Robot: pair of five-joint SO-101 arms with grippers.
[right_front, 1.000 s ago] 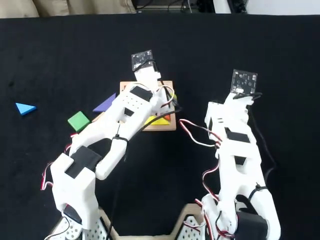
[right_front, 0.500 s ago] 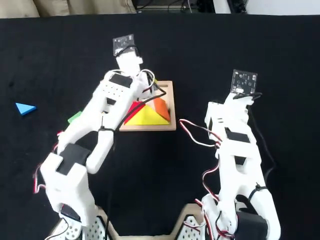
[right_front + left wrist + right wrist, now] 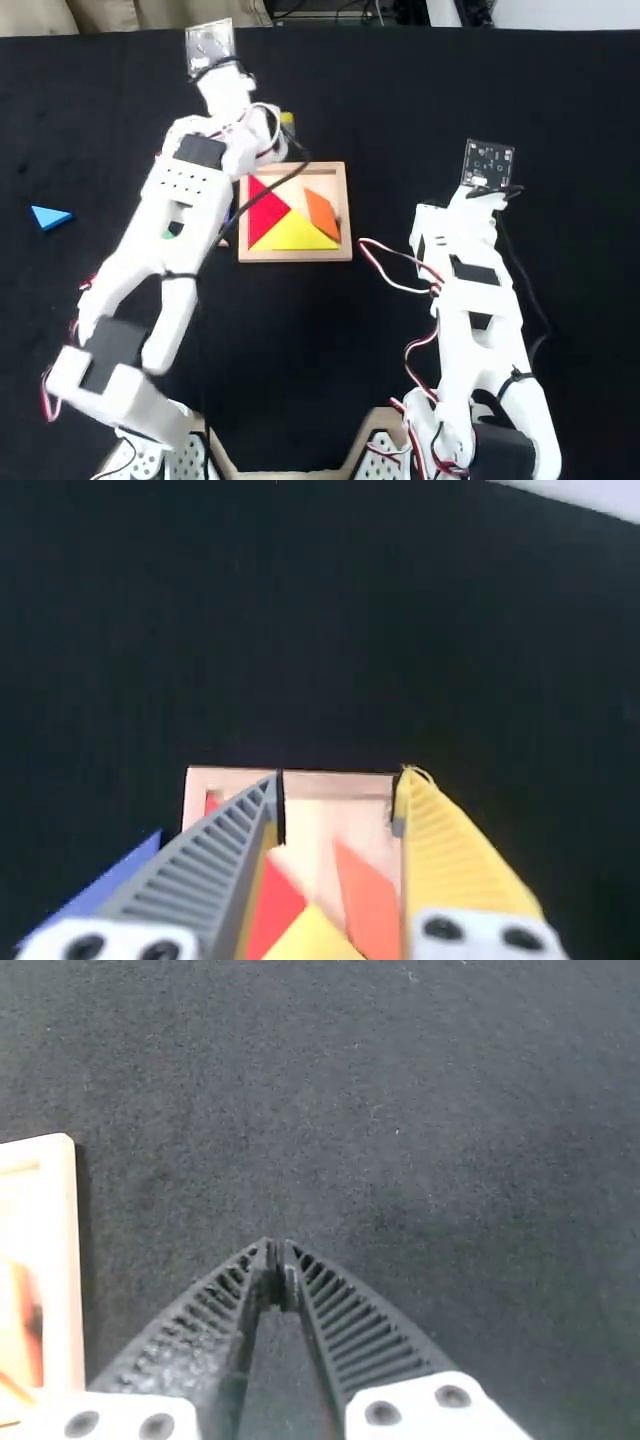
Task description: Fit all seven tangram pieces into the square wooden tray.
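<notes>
Left tool (image 3: 342, 780) hangs spread and empty above far rim of square wooden tray (image 3: 295, 256); right tool (image 3: 277, 1262) pressed together, gripping nothing, over black surface (image 3: 500, 90) beside tray. Red triangle (image 3: 264, 214), yellow triangle (image 3: 300, 236) and orange piece (image 3: 322, 211) sit inside tray. Blue triangle (image 3: 50, 216) lies well apart at left; green piece (image 3: 176, 232) mostly covered by left arm (image 3: 170, 200) (awkward spot). Likely risks: spread tool dropping low could clip rim, shove tray, unseat placed pieces; covered piece may get swept aside

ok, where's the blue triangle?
High view: the blue triangle lies alone at the far left of the table, well left of the wooden tray.
</notes>
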